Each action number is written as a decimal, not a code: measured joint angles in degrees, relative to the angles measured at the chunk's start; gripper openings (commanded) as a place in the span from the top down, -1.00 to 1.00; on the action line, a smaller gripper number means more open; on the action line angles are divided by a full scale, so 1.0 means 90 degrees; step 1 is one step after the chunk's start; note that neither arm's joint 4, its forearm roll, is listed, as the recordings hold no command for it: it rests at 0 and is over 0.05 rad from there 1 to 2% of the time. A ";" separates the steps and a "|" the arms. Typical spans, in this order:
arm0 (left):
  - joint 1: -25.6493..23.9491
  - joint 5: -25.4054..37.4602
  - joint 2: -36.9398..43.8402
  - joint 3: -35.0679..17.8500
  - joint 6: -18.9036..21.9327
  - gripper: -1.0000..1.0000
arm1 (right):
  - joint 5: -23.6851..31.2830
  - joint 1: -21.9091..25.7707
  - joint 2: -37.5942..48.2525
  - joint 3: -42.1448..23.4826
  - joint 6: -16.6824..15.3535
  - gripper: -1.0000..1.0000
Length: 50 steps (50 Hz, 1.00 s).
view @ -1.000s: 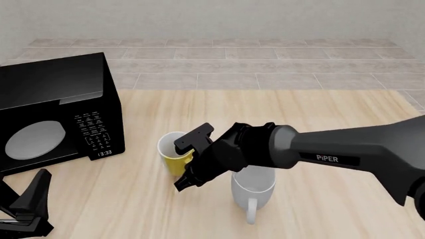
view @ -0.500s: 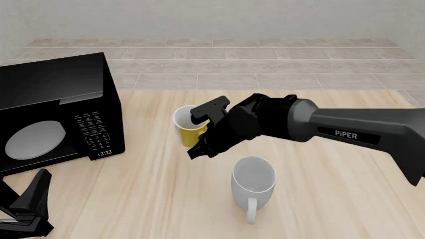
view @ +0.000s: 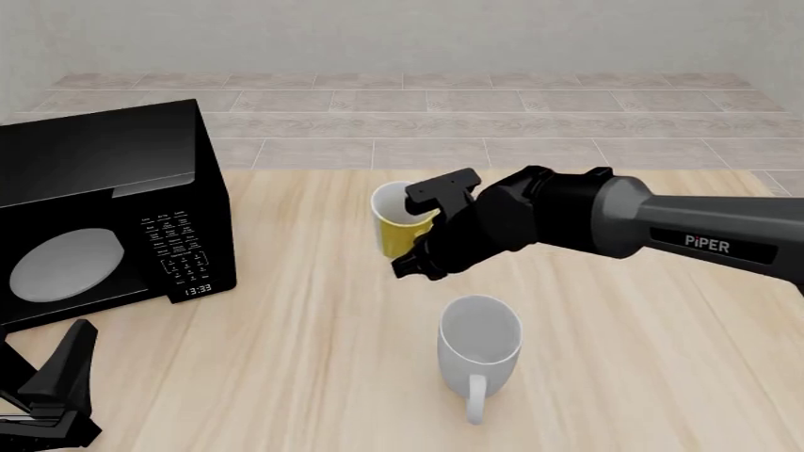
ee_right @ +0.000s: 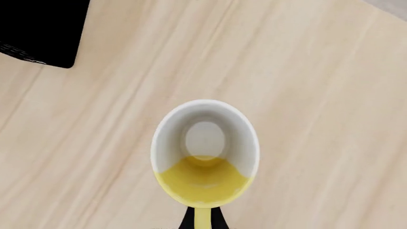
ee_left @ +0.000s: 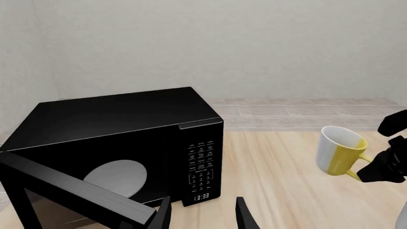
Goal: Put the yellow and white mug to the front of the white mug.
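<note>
While the right claw (view: 425,237) pinches its handle, the yellow mug (view: 399,221) hangs clear of the wooden table (view: 289,320).
From the white mug (view: 479,347), which stands upright, the yellow one is at eleven o'clock, apart from it; the microwave (view: 107,207) sits at nine o'clock, and the left claw (ee_left: 202,215) is spread open, holding nothing.

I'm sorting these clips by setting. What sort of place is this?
Probably a simulated kitchen counter: a black microwave stands on a light wooden table with a tiled strip and plain wall behind, and a white mug and a yellow and white mug are in play.
</note>
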 measured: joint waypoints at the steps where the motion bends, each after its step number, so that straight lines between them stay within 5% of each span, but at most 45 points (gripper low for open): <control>1: 0.0000 0.0000 0.0000 0.0000 0.0000 -1.00 | -0.0018 -0.0023 -0.0019 0.0028 0.0013 1.00; 50: 0.0001 0.0000 0.0000 0.0000 0.0000 -1.00 | -0.0425 -0.1299 0.0374 0.0405 -0.0067 1.00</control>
